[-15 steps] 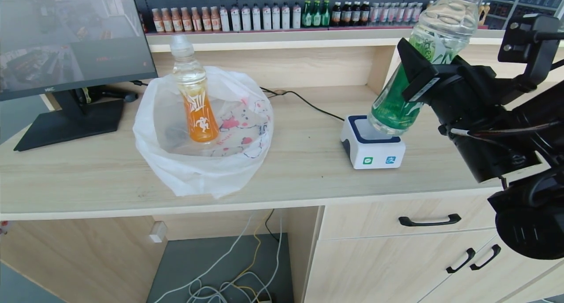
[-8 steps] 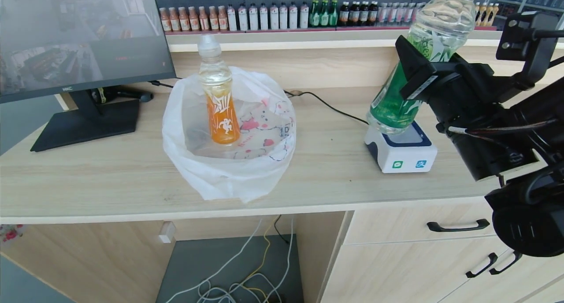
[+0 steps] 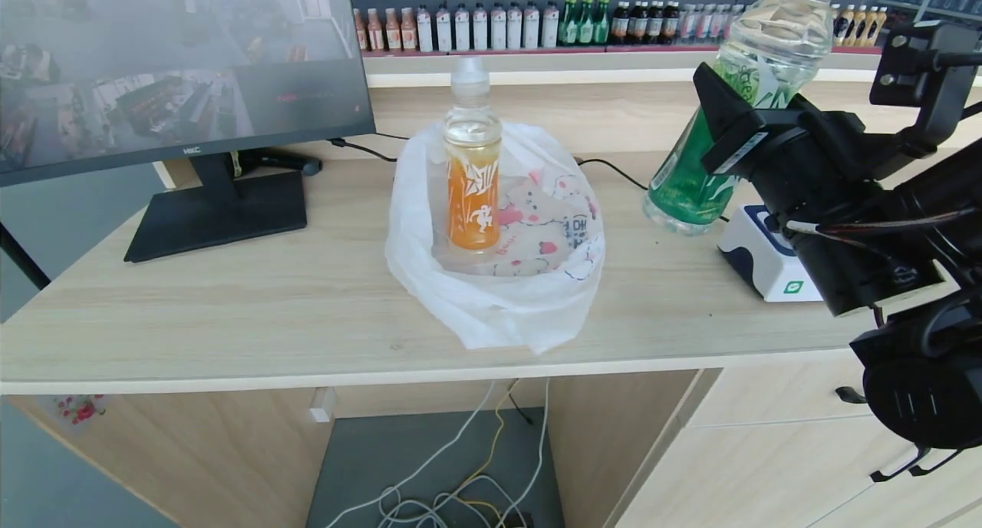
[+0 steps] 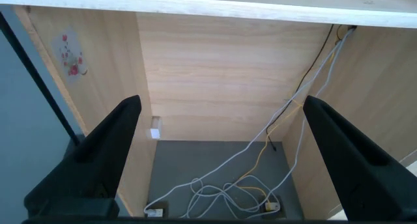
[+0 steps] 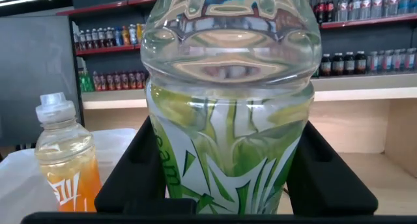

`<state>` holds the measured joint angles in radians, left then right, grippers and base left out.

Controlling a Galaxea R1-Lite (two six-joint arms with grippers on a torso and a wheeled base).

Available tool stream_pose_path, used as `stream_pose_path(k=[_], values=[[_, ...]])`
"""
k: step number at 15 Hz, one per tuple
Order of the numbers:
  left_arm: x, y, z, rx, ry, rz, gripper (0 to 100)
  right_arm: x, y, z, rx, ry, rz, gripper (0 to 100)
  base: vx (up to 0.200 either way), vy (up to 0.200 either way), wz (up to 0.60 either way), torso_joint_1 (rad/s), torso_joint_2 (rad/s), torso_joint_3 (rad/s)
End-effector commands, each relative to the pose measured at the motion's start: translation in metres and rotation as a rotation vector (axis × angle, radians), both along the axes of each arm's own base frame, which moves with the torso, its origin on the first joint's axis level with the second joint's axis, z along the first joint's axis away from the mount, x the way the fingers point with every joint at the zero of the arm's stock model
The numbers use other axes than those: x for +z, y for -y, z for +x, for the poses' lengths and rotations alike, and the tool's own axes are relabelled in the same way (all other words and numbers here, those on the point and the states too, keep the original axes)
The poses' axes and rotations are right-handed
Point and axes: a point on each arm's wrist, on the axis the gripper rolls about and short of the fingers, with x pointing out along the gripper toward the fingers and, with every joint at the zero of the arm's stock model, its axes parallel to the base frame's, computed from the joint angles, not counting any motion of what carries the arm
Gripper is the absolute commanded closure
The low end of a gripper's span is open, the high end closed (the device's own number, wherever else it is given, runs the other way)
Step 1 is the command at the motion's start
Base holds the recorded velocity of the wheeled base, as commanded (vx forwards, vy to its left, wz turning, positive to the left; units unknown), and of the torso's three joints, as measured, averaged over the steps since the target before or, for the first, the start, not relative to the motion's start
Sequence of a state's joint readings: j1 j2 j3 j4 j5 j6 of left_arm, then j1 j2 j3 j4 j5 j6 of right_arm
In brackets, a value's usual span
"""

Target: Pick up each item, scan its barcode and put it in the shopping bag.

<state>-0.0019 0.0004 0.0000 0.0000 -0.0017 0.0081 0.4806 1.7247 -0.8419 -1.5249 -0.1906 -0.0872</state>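
The head camera looks forward and down from above the counter (image 3: 230,305), taking in much of its top at middle range. The left wrist camera sits lower than the counter, facing the wood panel (image 4: 221,68) beneath it, between its own two spread fingers (image 4: 98,159). The right wrist camera looks level across the counter, very close to a green bottle (image 5: 228,139). It shares the orange bottle (image 5: 65,165) and the bottle shelves (image 5: 365,55) with the head view.
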Motion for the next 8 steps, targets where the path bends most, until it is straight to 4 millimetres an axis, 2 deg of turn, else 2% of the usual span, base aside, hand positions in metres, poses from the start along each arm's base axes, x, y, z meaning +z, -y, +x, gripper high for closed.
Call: stream_pose_path(k=[1,2,8], values=[[0.0,0.0,0.0,0.001,0.0,0.001,0,0.0025,0.0019,-0.0042,0.001,0.007,0.003,100,0.0,0.2,0.0,0.002,0.0,0.002],[0.0,0.0,0.0,0.001,0.0,0.003,0,0.0032,0.0027,-0.0058,0.001,0.009,0.004,100,0.0,0.2,0.0,0.002,0.0,0.017],[0.0,0.0,0.0,0.001,0.0,0.007,0,0.0035,0.0007,-0.0093,0.022,0.013,-0.004,100,0.0,0.0,0.0,0.0,0.0,0.0]])
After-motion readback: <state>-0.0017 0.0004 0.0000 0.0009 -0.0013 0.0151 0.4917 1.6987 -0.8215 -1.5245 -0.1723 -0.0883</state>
